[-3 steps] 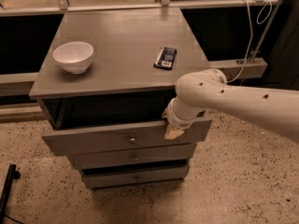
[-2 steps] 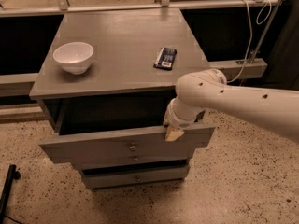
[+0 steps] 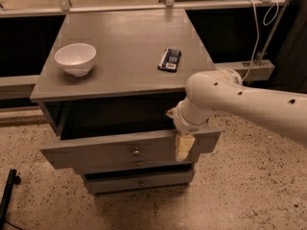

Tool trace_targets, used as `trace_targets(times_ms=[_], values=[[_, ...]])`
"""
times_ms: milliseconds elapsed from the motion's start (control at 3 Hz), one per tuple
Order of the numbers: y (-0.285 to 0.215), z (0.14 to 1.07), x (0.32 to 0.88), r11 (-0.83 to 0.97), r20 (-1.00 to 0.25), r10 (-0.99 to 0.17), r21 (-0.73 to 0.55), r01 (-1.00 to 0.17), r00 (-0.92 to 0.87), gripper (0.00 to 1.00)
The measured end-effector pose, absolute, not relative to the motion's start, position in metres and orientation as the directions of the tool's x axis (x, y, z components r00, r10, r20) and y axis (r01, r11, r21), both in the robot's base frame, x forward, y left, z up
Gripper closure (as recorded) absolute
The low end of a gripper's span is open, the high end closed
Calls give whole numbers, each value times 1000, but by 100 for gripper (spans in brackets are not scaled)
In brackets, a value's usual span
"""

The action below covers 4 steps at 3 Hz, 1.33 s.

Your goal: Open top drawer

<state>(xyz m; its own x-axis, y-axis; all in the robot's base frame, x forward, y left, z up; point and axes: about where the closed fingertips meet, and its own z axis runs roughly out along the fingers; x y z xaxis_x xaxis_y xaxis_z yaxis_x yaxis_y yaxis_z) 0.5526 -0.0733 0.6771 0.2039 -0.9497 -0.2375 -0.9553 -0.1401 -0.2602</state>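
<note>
The top drawer (image 3: 105, 151) is a grey drawer with a small round knob (image 3: 136, 152). It stands pulled well out of the grey cabinet (image 3: 124, 71), and its dark inside shows. My gripper (image 3: 181, 143) is at the right end of the drawer's front panel. One cream finger (image 3: 183, 147) hangs down over the outside of the panel and the other sits behind its top edge, so the gripper straddles the panel. My white arm (image 3: 240, 99) reaches in from the right.
A white bowl (image 3: 75, 58) and a small dark packet (image 3: 170, 60) lie on the cabinet top. Two lower drawers (image 3: 139, 181) are pushed in beneath. A speckled floor surrounds the cabinet. A black pole (image 3: 7, 195) stands at lower left. Rails and cables run behind.
The top drawer has slid further out toward the camera, with the gripper moving with it on its front panel. The bowl and packet have not moved.
</note>
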Motion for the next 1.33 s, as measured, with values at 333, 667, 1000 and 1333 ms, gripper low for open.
trace_targets(times_ms=[333,667,1000,1333], values=[[-74,674,554,-144,-235,-950,-247,-958,203,0],[-75,658,563,-166,-221,-954,-166,-972,201,0],[-79,637,551,-175,-226,-956,-68,-982,186,19],[-77,632,530,-206,-230,-952,-6,-979,202,50]])
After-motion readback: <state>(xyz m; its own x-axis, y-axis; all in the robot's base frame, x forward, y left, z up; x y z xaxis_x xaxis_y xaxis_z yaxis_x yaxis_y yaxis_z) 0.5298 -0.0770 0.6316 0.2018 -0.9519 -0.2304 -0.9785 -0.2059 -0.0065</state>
